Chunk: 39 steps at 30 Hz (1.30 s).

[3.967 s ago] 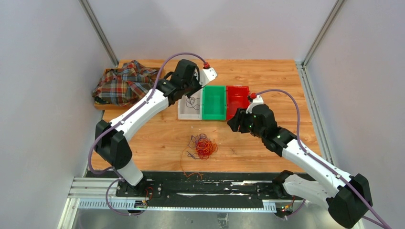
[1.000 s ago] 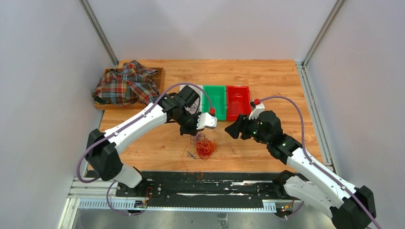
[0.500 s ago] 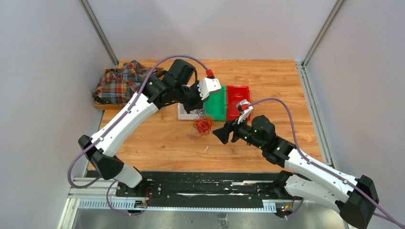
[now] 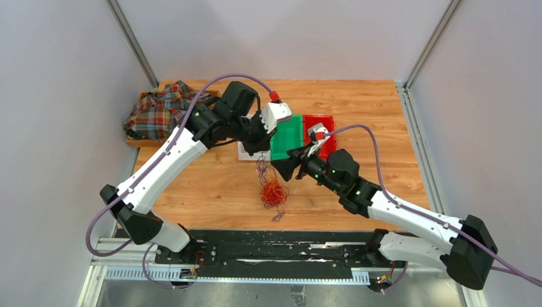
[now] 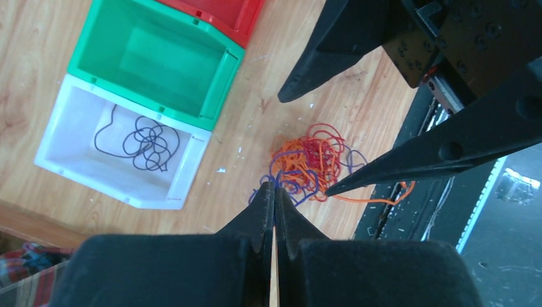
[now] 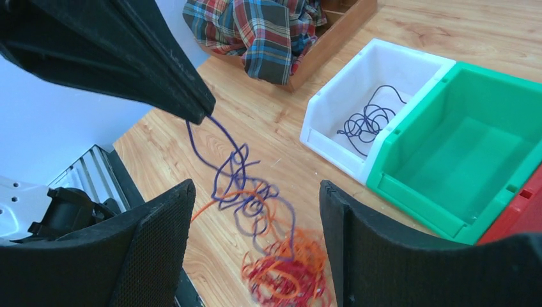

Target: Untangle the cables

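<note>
Tangle of thin purple, orange and red cables (image 4: 273,190) is out on the wooden table (image 4: 211,185), in front of the bins and between the two arms. Left hand (image 5: 275,192) is pinched fully closed on a single purple strand at the top of the tangle. That strand runs down in loops from its tips to the orange-red mass below. Cannot tell whether the mass rests on the table or hangs just clear of it. Right hand (image 6: 255,185) stands wide open just beside the drawn-up strand, gripping nothing, its jaws facing the loops. One orange strand trails from the tangle toward the near edge of the table. Behind it is a white plastic bin (image 5: 188,169) holding one loosely coiled dark thin wire (image 5: 137,137). Next to that is a green plastic bin (image 5: 220,86), bare inside, then a red plastic bin (image 5: 224,16), only partly in view. Judgement: one wire looks separated and put away. The three colours are all knotted together, so the greater part of the job is left. Purple appears to be the strand in hand. It threads through the orange in several places, so a second grip lower down looks needed to pull it free.
</note>
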Motion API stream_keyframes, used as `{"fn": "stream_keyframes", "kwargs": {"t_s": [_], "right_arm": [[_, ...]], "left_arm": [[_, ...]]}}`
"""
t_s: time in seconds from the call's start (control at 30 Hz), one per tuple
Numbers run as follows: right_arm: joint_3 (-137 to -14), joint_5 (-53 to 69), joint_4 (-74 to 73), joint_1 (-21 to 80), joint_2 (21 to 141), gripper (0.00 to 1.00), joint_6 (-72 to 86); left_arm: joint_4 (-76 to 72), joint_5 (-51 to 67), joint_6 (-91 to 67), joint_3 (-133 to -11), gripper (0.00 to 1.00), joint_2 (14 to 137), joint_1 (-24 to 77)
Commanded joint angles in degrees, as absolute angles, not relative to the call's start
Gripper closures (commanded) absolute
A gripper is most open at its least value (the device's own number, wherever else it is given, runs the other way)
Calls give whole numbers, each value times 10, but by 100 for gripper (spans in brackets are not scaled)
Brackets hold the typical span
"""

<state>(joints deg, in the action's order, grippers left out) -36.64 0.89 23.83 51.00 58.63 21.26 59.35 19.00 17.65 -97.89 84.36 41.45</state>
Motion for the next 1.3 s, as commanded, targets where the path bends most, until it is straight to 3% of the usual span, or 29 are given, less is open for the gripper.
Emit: {"fn": "stream_keyframes", "kwargs": {"t_s": [0.0, 0.33, 0.67, 1.27], "right_arm": [[-387, 1, 292, 521, 608, 29, 213], [-398, -38, 332, 523, 673, 30, 233], [-383, -64, 415, 530, 782, 34, 262], [-320, -104, 428, 538, 854, 38, 314]], "left_arm": [[592, 214, 156, -970, 99, 824, 415], [593, 279, 114, -963, 99, 808, 415], [607, 285, 67, -1069, 99, 819, 416], [631, 87, 225, -1395, 100, 869, 416]]}}
